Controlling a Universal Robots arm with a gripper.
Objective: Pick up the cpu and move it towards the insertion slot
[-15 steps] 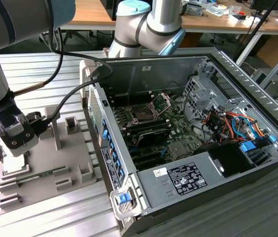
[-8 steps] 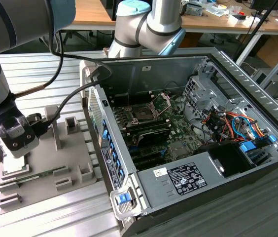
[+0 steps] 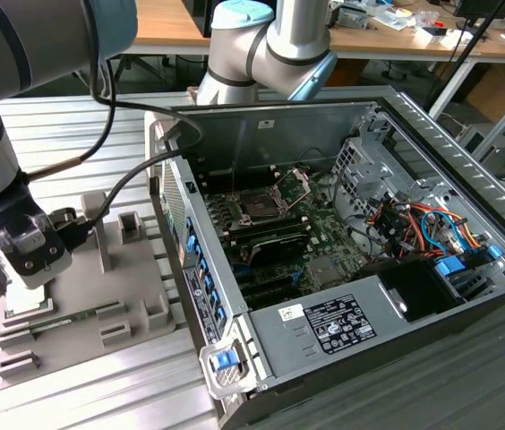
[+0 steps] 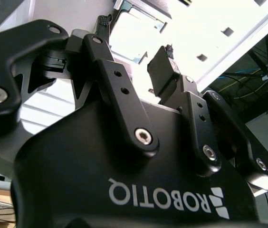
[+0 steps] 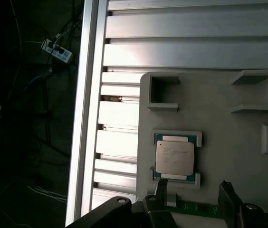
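There is 1 arm [image 3: 2,107], carrying 1 claw [image 5: 193,185] whose 2 fingers [image 5: 161,189] stand apart, open and holding nothing. The 1 cpu [image 5: 174,156] lies flat, pale face up, in a shallow pocket of the 1 grey tray [image 3: 136,296], and the claw hangs just above it without gripping it. In the second wrist view the pale square of the cpu [image 4: 131,40] shows in the gap between the 2 dark fingertips [image 4: 164,64]. Several raised grey blocks [image 5: 162,92] stand around the tray, 1 of them close beside the cpu's pocket. The 1 insertion slot [image 3: 258,204] sits well apart from the cpu, on the green board inside the 1 open computer case [image 3: 432,116], towards the exterior view's right of the tray; its metal load plate [image 3: 297,184] is tilted up. The case's side wall [image 3: 194,260] stands between tray and slot. Inside the case are long black memory slots [image 3: 275,237], a bundle of coloured cables [image 3: 432,224] and a grey box with a label [image 3: 324,327]. Tray and case rest on a bench [image 3: 73,125] of ribbed pale metal. Behind it stand wooden tables [image 3: 163,27] with clutter, and a power strip [image 5: 58,51] lies on the dark floor.
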